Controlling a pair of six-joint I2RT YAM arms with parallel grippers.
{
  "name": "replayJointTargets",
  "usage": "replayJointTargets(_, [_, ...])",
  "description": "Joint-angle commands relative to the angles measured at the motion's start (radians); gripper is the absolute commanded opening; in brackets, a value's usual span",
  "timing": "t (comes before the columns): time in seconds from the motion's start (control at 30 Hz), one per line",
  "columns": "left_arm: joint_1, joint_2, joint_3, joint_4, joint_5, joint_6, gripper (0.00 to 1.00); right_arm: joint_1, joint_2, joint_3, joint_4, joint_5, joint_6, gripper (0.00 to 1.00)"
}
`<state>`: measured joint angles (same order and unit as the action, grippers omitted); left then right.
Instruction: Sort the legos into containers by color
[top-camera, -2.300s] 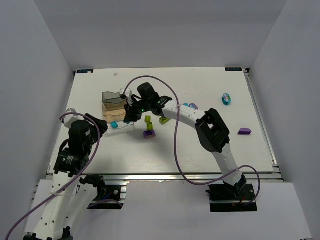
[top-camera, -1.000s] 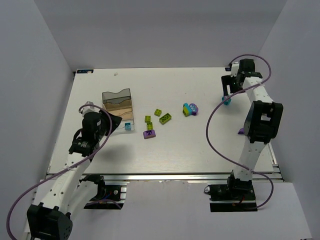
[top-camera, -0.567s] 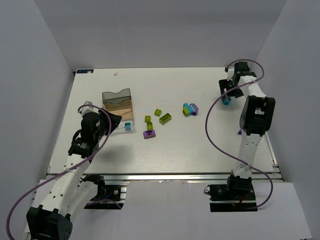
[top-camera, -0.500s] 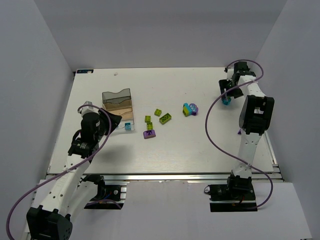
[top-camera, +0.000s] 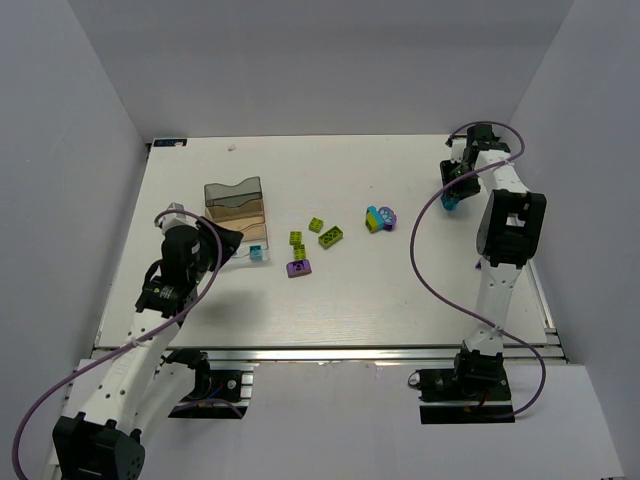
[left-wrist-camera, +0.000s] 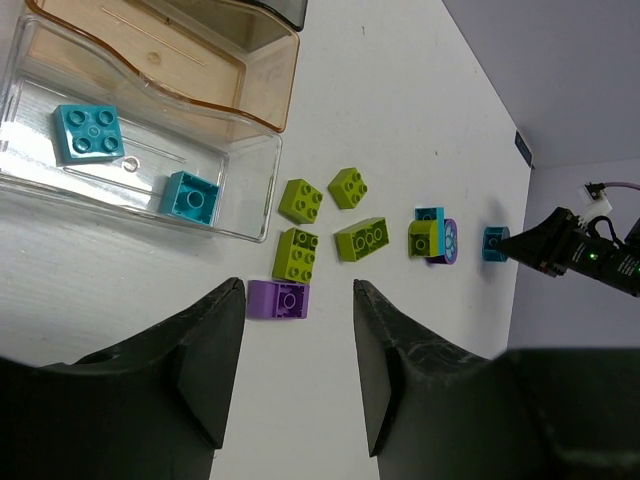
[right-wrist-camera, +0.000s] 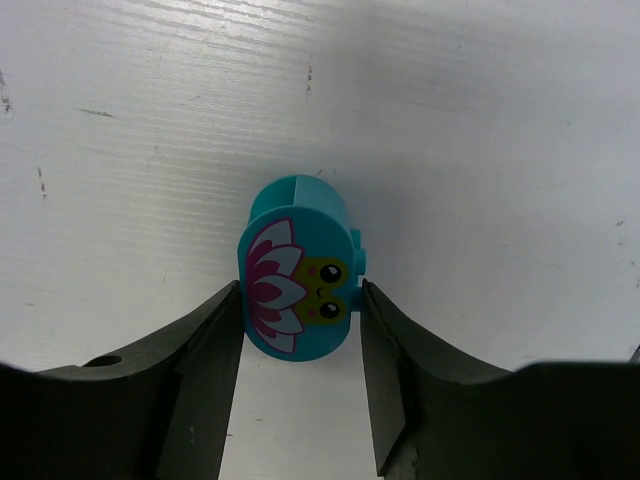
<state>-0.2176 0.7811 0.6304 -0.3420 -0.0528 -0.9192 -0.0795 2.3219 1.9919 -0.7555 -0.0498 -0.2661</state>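
Right claw (right-wrist-camera: 300, 300) is pinching the teal flower brick (right-wrist-camera: 297, 265), one finger flat on each side, at the far end of the table (top-camera: 350, 300) from the row of trays (left-wrist-camera: 265, 185); can't tell if the brick is off the surface yet. Left claw (left-wrist-camera: 296, 290) is spread and empty, hanging just beside the trays to the left of the purple brick (left-wrist-camera: 278, 299). The end clear tray (left-wrist-camera: 130, 190) already holds two teal bricks (left-wrist-camera: 90, 133), so I'd guess that's the target. Risks: the brick has a rounded top and the grip looks low on its sides, so it could squirt out or twist on the lift. The carry to the trays is long and passes over the green bricks (left-wrist-camera: 300, 200) just beside them, so a drop scatters them. The left arm parked at the trays could get clipped on approach. The trays are small, so a sloppy release lands in the amber one.
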Motion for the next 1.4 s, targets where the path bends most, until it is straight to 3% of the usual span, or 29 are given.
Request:
replayJointTargets(0.0, [0.006,-0.031,0.014,-0.015,-0.019,-0.004,0.57,-0.008,-0.044,0.005,-0.025,-0.085,-0.015,0.15])
replayJointTargets(0.13, [0.006,-0.049,0.015,-0.02,-0.024,-0.003,0.58,-0.002,-0.16,-0.05,0.002,-0.231,-0.045,0.0])
replayJointTargets(0.37, [0.006,-0.082,0.026,-0.02,-0.033,0.014,0.6,0.078,-0.398,-0.248,0.082,-0.632,-0.208,0.0])
replayJointTargets(0.5, [0.006,-0.094,0.041,-0.02,-0.033,0.032,0.61,0.257,-0.484,-0.321,0.087,-0.786,-0.309,0.0])
replayJointTargets(0.7, [0.006,-0.144,0.084,-0.055,-0.056,0.054,0.67,0.544,-0.464,-0.312,0.182,-0.774,-0.368,0.0])
replayJointTargets(0.87, [0.004,-0.224,0.106,-0.121,-0.107,0.048,0.7,0.726,-0.34,-0.136,0.258,-0.733,-0.299,0.0])
replayJointTargets(1.03, [0.004,-0.281,0.107,-0.181,-0.13,0.042,0.71,0.836,-0.213,-0.03,0.337,-0.648,-0.254,0.0])
replayJointTargets(1.37, [0.006,-0.347,0.077,-0.224,-0.139,0.025,0.71,0.955,-0.104,-0.008,0.562,-0.5,-0.21,0.0])
